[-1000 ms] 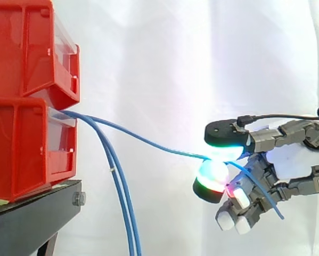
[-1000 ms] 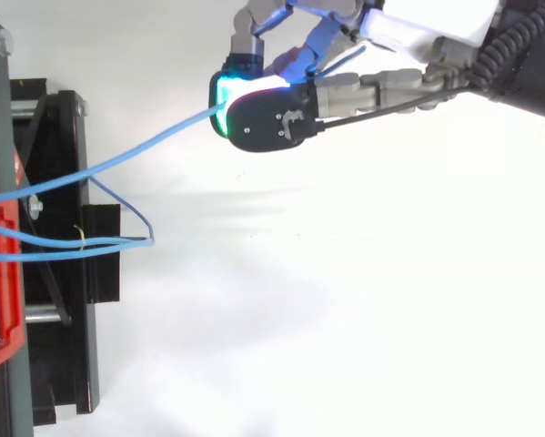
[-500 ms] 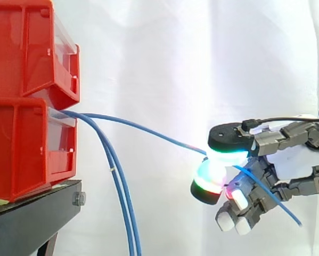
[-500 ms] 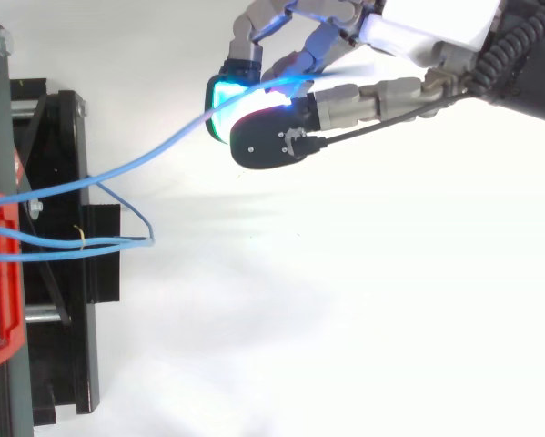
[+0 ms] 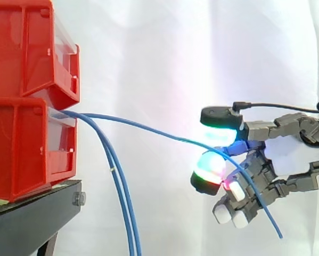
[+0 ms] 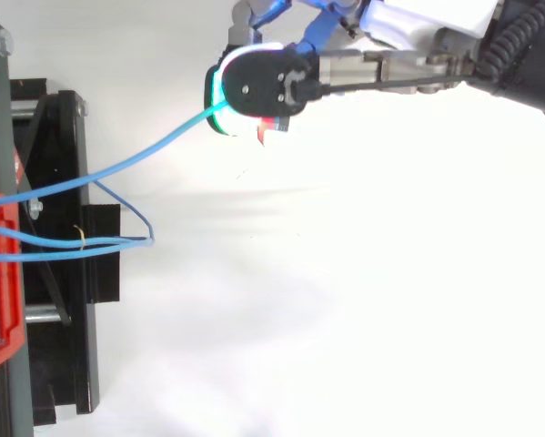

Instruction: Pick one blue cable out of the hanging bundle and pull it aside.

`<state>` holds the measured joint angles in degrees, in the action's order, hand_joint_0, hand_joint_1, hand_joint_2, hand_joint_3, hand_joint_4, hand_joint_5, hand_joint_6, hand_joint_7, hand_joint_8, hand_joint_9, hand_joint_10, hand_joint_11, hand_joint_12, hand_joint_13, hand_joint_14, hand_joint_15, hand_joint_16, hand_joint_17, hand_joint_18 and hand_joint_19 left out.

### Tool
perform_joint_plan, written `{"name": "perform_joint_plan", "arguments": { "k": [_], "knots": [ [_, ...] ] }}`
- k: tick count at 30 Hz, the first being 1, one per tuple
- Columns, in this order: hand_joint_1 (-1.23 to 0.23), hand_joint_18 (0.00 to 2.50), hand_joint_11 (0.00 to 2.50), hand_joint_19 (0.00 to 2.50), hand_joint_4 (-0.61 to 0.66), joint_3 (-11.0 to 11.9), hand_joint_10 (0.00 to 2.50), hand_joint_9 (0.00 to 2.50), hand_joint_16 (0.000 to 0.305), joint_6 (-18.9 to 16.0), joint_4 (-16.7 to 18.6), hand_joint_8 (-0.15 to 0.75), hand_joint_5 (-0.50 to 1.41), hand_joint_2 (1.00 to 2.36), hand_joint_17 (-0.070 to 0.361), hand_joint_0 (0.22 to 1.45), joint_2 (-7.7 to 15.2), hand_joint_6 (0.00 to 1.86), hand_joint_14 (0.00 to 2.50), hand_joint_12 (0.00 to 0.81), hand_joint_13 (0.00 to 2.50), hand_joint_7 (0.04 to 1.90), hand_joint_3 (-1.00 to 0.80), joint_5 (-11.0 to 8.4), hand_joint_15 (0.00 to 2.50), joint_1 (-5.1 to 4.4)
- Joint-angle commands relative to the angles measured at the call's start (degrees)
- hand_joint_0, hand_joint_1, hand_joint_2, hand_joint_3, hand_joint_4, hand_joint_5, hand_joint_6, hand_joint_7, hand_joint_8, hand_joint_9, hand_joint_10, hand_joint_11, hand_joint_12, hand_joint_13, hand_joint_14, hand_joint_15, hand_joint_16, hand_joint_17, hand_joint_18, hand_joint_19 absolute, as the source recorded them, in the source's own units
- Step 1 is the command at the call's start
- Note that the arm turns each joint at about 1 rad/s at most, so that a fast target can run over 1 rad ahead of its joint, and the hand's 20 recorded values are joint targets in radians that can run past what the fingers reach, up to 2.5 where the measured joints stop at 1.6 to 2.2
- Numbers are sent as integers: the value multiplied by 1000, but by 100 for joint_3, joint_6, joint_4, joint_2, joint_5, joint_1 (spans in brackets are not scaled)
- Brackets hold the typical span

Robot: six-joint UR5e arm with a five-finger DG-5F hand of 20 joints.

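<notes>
Your hand's [image 5: 258, 172] glowing pads [image 5: 210, 169] are curled close together, with one blue cable [image 5: 148, 131] running between them. You can't judge from here how tight the pinch is. The cable stretches from the lower red bin [image 5: 26, 149] out to the hand, well apart from the bundle [image 5: 122, 202], which hangs just beside the bin. Its free end trails down below the hand.

bins [image 5: 26, 96] on stand [image 5: 34, 213] left, hand [image 5: 258, 173] right
</notes>
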<state>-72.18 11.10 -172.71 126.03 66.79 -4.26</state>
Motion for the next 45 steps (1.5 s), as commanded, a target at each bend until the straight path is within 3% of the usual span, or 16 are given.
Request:
{"name": "perform_joint_plan", "arguments": {
  "k": [1,5,13,21,28,34,45],
  "knots": [
    [-593,708,667,514,26,20,20,1177,45,-11,1,250,-72,1015,100,574,0,894,19,260,842,998,-206,1,509,4],
    [-690,764,657,483,20,20,19,1182,50,-11,10,268,-67,1011,112,574,0,900,18,285,866,1001,-118,1,501,4],
    [-735,770,660,479,25,38,18,1166,50,-11,-52,265,-75,1009,113,582,0,918,18,290,858,928,-107,-34,499,-31],
    [-658,677,687,530,52,46,21,1128,40,-161,-87,230,-91,1017,89,567,-9,922,21,242,808,926,-231,18,529,-48],
    [-603,674,683,530,44,38,23,1135,40,-504,-324,233,-88,1014,89,560,0,911,21,239,802,896,-328,89,513,-154],
    [-591,677,675,527,51,73,21,1138,40,-653,-483,231,-87,1010,91,546,-9,892,19,240,799,920,-373,89,507,-180],
    [-609,678,680,523,55,99,24,1145,40,-679,-500,240,-86,1009,91,538,-9,889,19,241,800,929,-387,89,498,-189]
  ]
}}
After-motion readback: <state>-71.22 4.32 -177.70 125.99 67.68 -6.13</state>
